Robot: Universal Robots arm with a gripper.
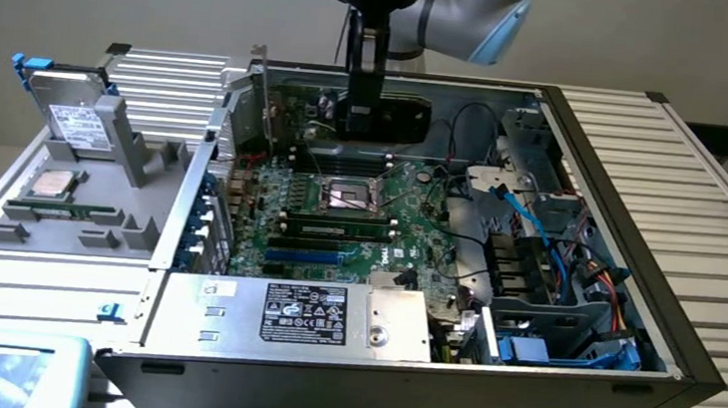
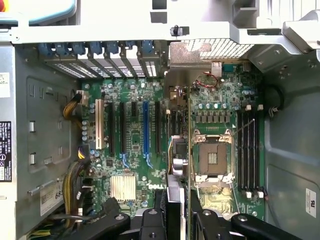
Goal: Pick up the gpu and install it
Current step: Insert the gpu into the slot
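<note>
Nearest the wrist camera we note the pincer. Its dark fingers are closed on the gpu, which is held upright and seen edge-on between them. The card's silver bracket points toward the rear frame, close to the row of blue-latched expansion openings.

In the exterior view the pincer hangs over the open case. The gpu sits above the motherboard and is not seated in any slot.

Assessment: we judge the step in hand to be lining the card up over its slot. In the wrist view the card appears to lie between the black slot, which is beside the blue slot, and the CPU socket. We cannot tell which slot it lines up with.

Recommendations:
- Hold the card vertical and parallel to the slot.
- Match the bracket to an open bay.
- Lower it straight, without twist.
- Keep it off the exposed socket and the loose cables.
</note>
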